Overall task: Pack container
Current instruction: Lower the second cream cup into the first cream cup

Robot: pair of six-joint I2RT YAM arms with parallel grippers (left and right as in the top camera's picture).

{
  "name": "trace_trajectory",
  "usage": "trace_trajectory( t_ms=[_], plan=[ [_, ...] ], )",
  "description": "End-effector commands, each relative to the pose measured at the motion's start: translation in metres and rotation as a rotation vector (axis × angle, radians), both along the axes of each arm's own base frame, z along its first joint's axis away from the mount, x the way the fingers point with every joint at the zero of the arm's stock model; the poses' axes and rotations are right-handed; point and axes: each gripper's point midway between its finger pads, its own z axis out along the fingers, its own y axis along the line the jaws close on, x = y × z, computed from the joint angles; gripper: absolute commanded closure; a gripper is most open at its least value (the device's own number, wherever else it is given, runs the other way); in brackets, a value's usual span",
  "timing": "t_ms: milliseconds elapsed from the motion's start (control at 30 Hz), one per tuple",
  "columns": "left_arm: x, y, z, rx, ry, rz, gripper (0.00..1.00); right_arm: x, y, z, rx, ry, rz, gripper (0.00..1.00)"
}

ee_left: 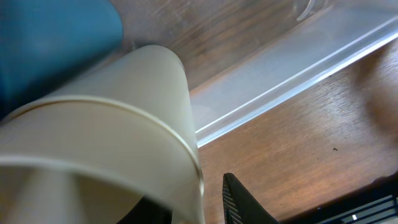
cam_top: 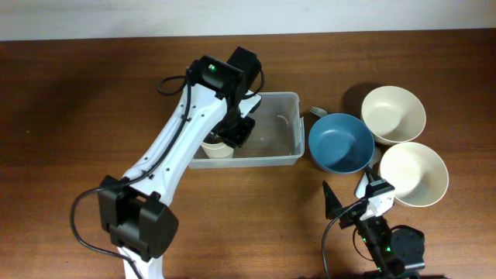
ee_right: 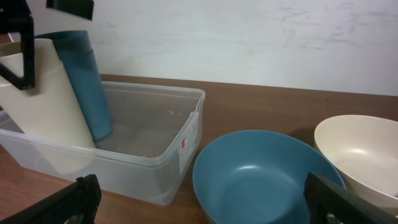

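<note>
Over the near-left corner of the container [cam_top: 275, 132] my left pincer [cam_top: 231, 133] is part open around the rim of a cream cup [cam_top: 218, 149], one black finger [ee_right: 18, 56] just clear of its side. That cup [ee_right: 50, 124] leans with its mouth tipped to the left and its base down inside the tub; I cannot tell whether it touches the floor. Just behind it a blue cup [ee_right: 90, 81] leans to the left inside the same end of the tub. Seen from my left wrist, the cream cup [ee_left: 124, 124] fills most of the view, with the clear rim running beside it. On the brown table [cam_top: 77, 93] the container sits near the middle, long side running left to right. Just to its right is a blue bowl [cam_top: 341, 143], with a far cream bowl [cam_top: 393, 114] and a near cream bowl [cam_top: 413, 173] beyond it. My right pincer [cam_top: 353, 198] hangs near the right front edge, jaws spread wide, holding nothing
</note>
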Motion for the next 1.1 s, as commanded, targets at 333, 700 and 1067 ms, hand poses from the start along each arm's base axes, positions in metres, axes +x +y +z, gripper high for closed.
trace_trajectory(
  t_ms=[333, 700, 1067],
  plan=[
    [0.003, 0.006, -0.015, 0.057, 0.020, -0.015, 0.83, 0.000, 0.001, -0.003, 0.007, 0.004, 0.004, 0.01],
    [0.001, 0.011, -0.015, 0.084, 0.028, -0.015, 0.98, 0.000, 0.001, -0.003, 0.007, 0.004, 0.003, 0.01],
    [0.005, 0.020, -0.014, 0.131, 0.003, -0.014, 0.98, 0.000, 0.001, -0.003, 0.007, 0.004, 0.004, 0.01]
  ],
)
